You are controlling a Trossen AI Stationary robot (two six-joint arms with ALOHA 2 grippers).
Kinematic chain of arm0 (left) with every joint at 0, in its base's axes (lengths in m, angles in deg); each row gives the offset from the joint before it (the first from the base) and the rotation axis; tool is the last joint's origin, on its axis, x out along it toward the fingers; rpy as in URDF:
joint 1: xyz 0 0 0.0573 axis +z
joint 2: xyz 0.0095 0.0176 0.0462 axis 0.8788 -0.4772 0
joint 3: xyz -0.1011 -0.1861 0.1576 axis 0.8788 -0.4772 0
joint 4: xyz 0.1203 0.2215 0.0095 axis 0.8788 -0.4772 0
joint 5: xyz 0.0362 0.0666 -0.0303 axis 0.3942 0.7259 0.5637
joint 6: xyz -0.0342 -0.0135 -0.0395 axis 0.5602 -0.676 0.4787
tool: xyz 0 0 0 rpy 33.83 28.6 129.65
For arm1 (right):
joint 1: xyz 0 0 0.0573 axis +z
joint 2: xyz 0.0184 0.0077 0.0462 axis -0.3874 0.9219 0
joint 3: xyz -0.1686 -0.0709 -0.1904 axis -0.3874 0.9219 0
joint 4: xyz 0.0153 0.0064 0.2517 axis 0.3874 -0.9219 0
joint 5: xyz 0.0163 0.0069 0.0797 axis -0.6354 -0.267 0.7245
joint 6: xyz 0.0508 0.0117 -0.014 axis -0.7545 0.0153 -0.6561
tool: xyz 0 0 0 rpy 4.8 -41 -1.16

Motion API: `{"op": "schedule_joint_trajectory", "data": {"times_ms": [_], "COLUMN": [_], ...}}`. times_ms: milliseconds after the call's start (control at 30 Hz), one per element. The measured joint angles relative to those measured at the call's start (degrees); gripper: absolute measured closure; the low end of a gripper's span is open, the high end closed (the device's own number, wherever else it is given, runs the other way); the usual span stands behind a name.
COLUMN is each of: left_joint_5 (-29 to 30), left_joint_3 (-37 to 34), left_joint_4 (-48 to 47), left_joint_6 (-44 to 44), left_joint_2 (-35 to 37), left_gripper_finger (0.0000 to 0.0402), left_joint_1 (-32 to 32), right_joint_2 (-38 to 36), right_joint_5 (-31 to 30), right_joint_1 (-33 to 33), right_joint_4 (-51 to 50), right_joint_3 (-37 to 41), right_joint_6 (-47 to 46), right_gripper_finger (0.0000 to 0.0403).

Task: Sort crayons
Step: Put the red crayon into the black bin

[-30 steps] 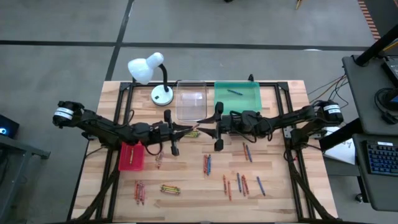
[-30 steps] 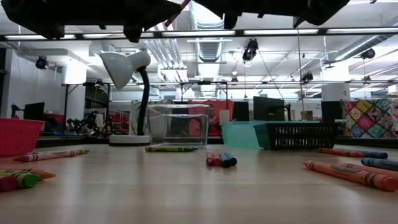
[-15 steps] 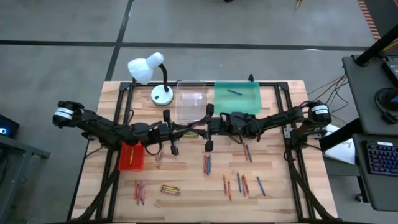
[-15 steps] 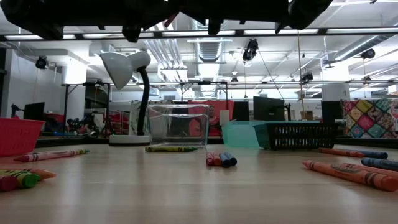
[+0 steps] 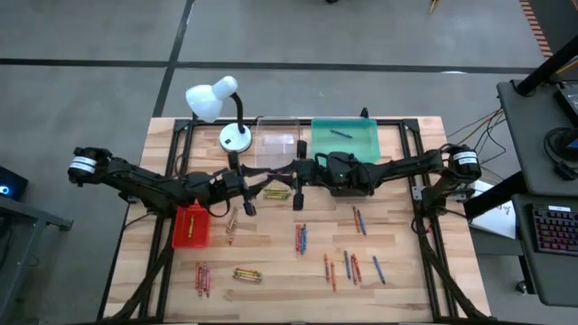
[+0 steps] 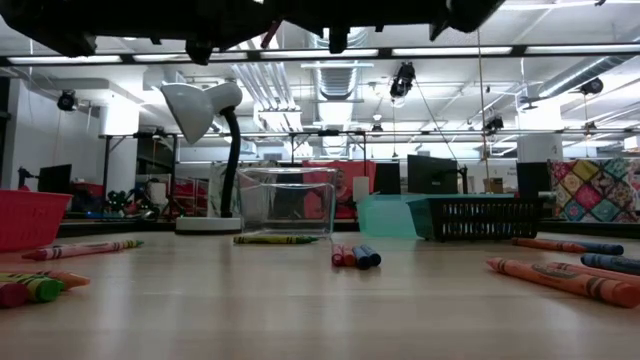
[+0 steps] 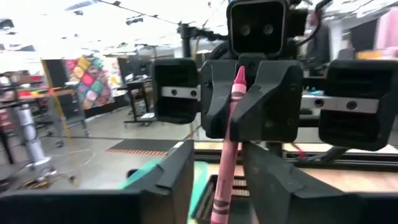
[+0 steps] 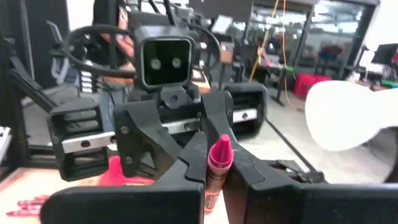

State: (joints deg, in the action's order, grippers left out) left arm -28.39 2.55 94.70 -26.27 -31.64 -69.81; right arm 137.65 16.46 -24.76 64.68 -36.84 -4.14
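A pink crayon is up in the air over the table's middle, between my two grippers, which face each other. My right gripper is shut on it. My left gripper is open, one finger on each side of the crayon's lower part with a gap showing. In the high view they meet in front of the clear tray, left gripper and right gripper. Other crayons lie loose on the wood, and a blue one lies in the teal tray. My right gripper pinches the crayon near its pointed end between its two fingers. The fingers come level from the table's right and lie across the crayon. The tip sticks up above the fingers and the wrapped body slants down below them, clear of the table.
A white desk lamp stands at the far left, next to the clear tray and the teal tray. A red tray sits under my left arm. A black tray shows in the low view.
My right gripper has moved toward the table's left edge, up to the left gripper, and has shut on the crayon. My left gripper has drawn back a little toward the left edge. The crayon has stayed in the air between them.
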Motion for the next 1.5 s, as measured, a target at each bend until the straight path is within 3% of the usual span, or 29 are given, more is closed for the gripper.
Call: {"op": "schedule_joint_trajectory", "data": {"times_ms": [200,367,633,867,1033,1200,1367,1500], "left_joint_5": [1.9,1.9,2.0,2.0,2.0,6.0,10.9,11.7], "left_joint_3": [0.0,0.0,0.0,0.0,0.0,0.0,0.0,0.0], "left_joint_4": [-8.4,-11.9,-17.9,-18.7,-18.6,-19.3,-20.3,-22.0], "left_joint_6": [0.0,0.0,1.0,1.1,1.1,1.0,0.8,1.7], "left_joint_2": [5.2,8.0,11.7,11.5,11.0,11.0,11.2,11.9], "left_gripper_finger": [0.0227,0.021,0.0209,0.0209,0.0209,0.0209,0.0209,0.0209], "left_joint_1": [2.4,5.2,9.6,10.9,11.3,11.4,11.4,11.4], "right_joint_2": [0.2,0.2,2.0,9.2,14.5,17.6,18.2,18.0], "right_joint_5": [-0.2,-0.2,-0.1,0.5,0.3,0.3,0.3,0.2], "right_joint_1": [-4.0,-7.8,-15.3,-19.3,-20.6,-20.8,-20.7,-20.7], "right_joint_4": [-13.5,-16.9,-21.7,-23.3,-31.1,-39.0,-39.9,-40.6], "right_joint_3": [-7.0,-9.0,-9.9,-11.3,-16.6,-21.1,-22.6,-22.5], "right_joint_6": [1.4,2.2,-2.0,-5.3,-6.5,-6.0,-5.0,-4.4], "right_gripper_finger": [0.039,0.039,0.039,0.039,0.039,0.039,0.0388,0.0359]}}
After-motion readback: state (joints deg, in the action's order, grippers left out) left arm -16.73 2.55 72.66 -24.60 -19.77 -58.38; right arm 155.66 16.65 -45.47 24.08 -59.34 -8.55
